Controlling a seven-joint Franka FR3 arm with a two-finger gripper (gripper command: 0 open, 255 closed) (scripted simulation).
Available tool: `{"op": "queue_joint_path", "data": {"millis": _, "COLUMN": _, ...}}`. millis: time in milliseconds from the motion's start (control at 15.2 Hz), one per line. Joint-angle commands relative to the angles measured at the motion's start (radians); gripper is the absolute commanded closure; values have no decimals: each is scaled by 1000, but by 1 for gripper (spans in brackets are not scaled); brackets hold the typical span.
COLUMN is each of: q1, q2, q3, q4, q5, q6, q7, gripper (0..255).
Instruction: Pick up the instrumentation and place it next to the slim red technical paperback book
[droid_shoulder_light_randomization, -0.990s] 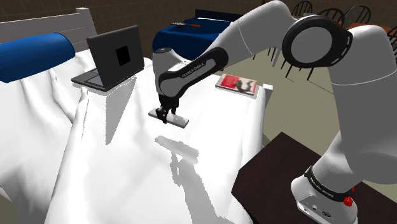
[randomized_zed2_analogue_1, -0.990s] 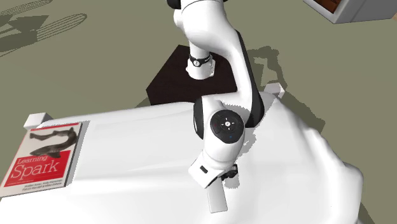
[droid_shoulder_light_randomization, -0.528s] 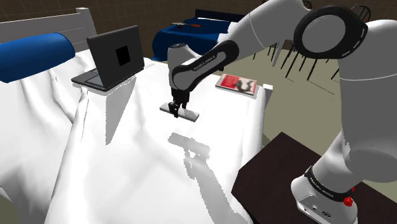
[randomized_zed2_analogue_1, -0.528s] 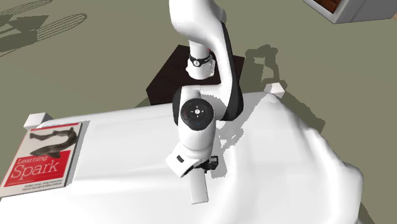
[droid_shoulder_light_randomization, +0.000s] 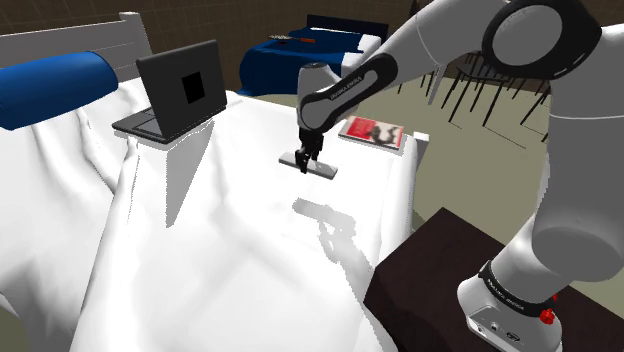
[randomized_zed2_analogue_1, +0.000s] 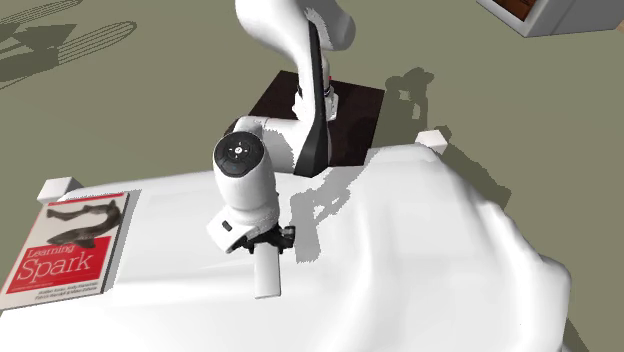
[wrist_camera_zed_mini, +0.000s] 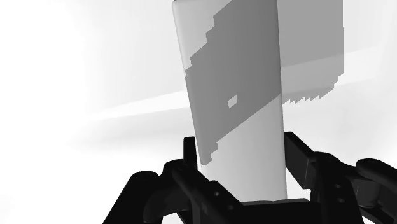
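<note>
A bed under a white sheet (droid_shoulder_light_randomization: 200, 240) takes up most of the scene, with a blue pillow (droid_shoulder_light_randomization: 50, 85) at the far left in the shoulder view. The white arm (droid_shoulder_light_randomization: 400, 60) rises from its dark brown stand (droid_shoulder_light_randomization: 430, 270) at the near right and reaches over the sheet toward the far side. An open dark laptop (droid_shoulder_light_randomization: 180, 95) sits on the sheet at the far left, its screen upright. The red paperback book (droid_shoulder_light_randomization: 372, 131) lies flat at the bed's far right edge, beside a white corner post; in the second exterior view the book (randomized_zed2_analogue_1: 72, 243) is at the left, its cover lettered "Learning Spark". The instrumentation (droid_shoulder_light_randomization: 310, 164), a flat pale grey slab, hangs level above the sheet between laptop and book, nearer the book but apart from it. Its shadow (droid_shoulder_light_randomization: 325, 215) falls on the sheet nearer the camera. The black gripper (droid_shoulder_light_randomization: 306, 160) points down and clasps the slab. In the wrist view the slab (wrist_camera_zed_mini: 238, 95) extends away from the gripper (wrist_camera_zed_mini: 242, 153), with one finger pressed against each long side.
</note>
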Motion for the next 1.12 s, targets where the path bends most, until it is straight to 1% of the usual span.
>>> {"op": "queue_joint_path", "data": {"millis": 0, "q1": -33, "q2": -11, "q3": -8, "q4": -20, "q5": 6, "q6": 12, "q7": -44, "gripper": 255}}
{"op": "queue_joint_path", "data": {"millis": 528, "q1": -168, "q2": -40, "q3": -46, "q4": -62, "q5": 33, "q6": 32, "q7": -230, "gripper": 255}}
{"op": "queue_joint_path", "data": {"millis": 1056, "q1": -299, "q2": -21, "q3": -85, "q4": -29, "q5": 57, "q6": 22, "q7": -416, "gripper": 255}}
